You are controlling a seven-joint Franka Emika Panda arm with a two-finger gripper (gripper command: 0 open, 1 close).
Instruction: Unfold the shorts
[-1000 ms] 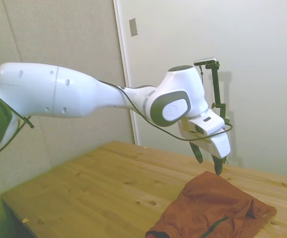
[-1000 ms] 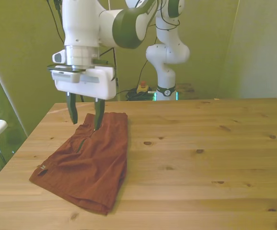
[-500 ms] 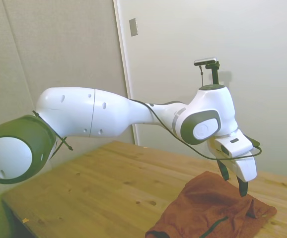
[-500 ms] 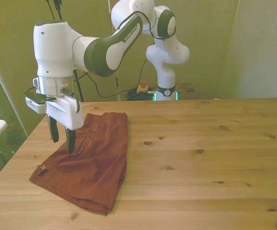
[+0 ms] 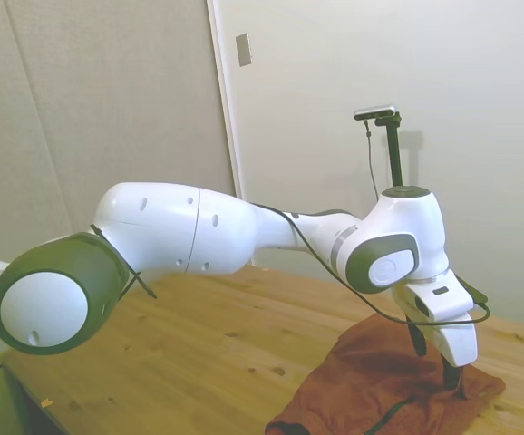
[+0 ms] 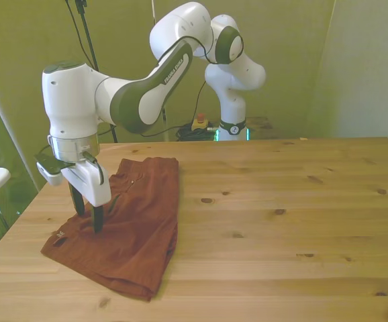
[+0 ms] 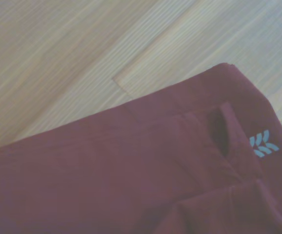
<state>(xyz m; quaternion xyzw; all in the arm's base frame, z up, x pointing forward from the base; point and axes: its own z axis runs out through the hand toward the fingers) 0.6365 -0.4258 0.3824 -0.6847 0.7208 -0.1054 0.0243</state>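
Pincer (image 6: 88, 221) now down at the front view's left edge of the shorts (image 6: 137, 221), fingers apart and just above the cloth, lower than a second ago. Shorts lie folded on the table (image 6: 281, 221); I judge the grasp comes next.

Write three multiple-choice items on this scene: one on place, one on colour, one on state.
1. Where do the shorts lie?
A. Table's middle
B. Near the front view's left edge of the table
C. On the floor

2. What colour is the small logo on the shorts?
A. Pale blue
B. Yellow
C. Black

3. How is the end effector?
A. Open, fingertips just above the fabric
B. Raised high above
C. Shut on a cup

Key: 1 B, the front view shows it; 2 A, wrist view; 3 A, two fingers stand apart.
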